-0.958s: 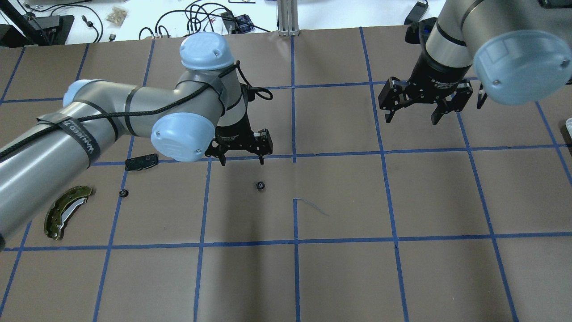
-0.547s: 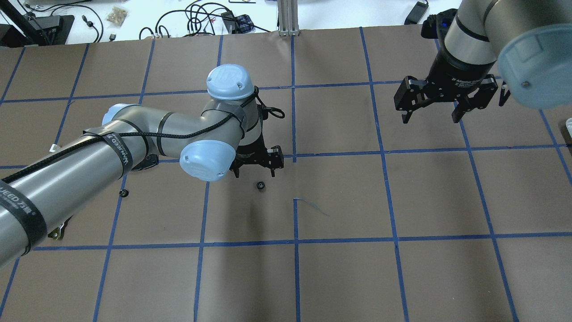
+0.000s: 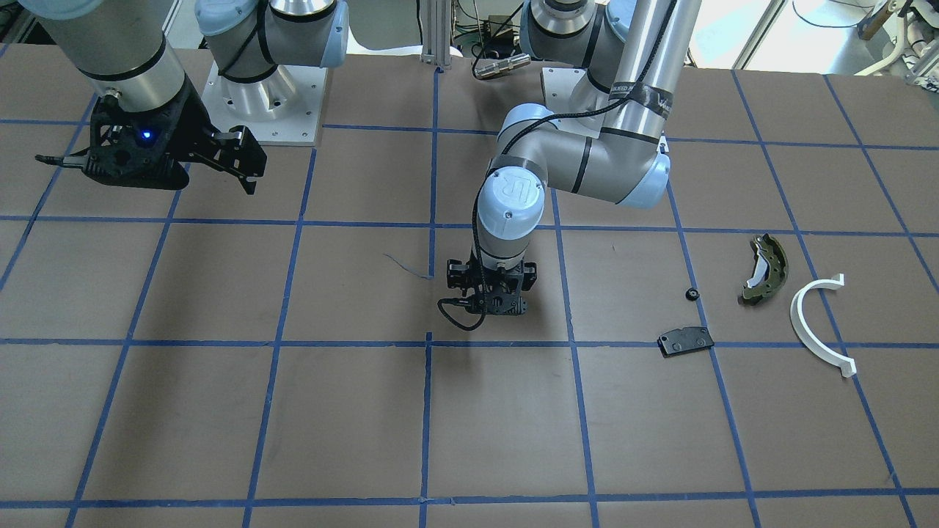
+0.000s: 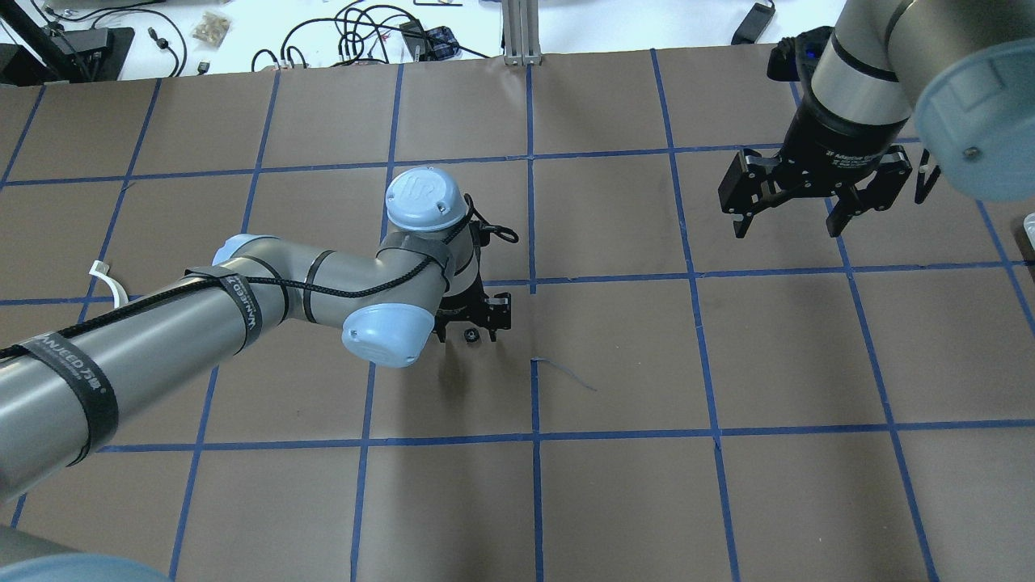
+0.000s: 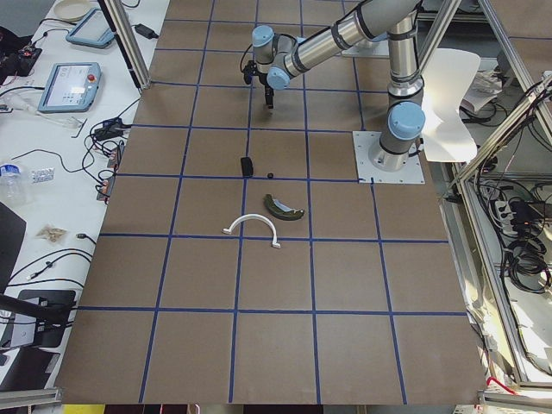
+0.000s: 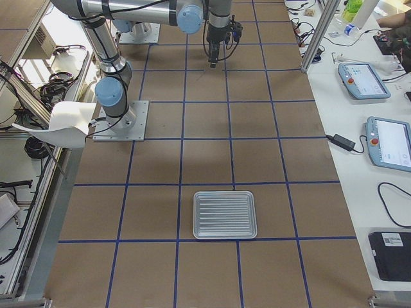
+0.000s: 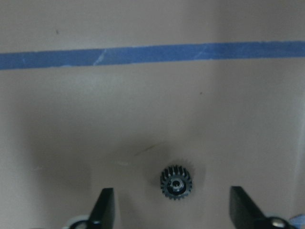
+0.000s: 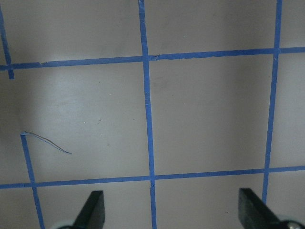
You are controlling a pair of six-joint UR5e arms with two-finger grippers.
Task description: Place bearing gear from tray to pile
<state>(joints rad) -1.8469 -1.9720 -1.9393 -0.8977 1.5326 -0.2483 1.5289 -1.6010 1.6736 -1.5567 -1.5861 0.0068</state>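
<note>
The bearing gear point(image 7: 176, 182), small, black and toothed, lies on the brown paper point(image 4: 470, 335). My left gripper point(image 7: 174, 212) is open and low over it, one finger on each side, not touching point(image 4: 469, 330). In the front-facing view the left gripper point(image 3: 488, 302) hides the gear. The pile lies apart: an olive brake shoe point(image 3: 764, 270), a white arc point(image 3: 818, 323), a black plate point(image 3: 685, 340) and a second small black gear point(image 3: 691, 294). The ribbed metal tray point(image 6: 225, 214) is empty. My right gripper point(image 4: 788, 220) is open and empty, raised.
Blue tape lines grid the brown table paper point(image 4: 695, 356). A loose blue thread point(image 4: 566, 373) lies just right of the gear. Cables and boxes sit beyond the far edge point(image 4: 364, 32). The left arm's elbow point(image 4: 380, 331) covers the pile in the overhead view.
My left arm has swung right and lowered, so the open gripper now straddles the gear. My right gripper has drawn back to the right, still open.
</note>
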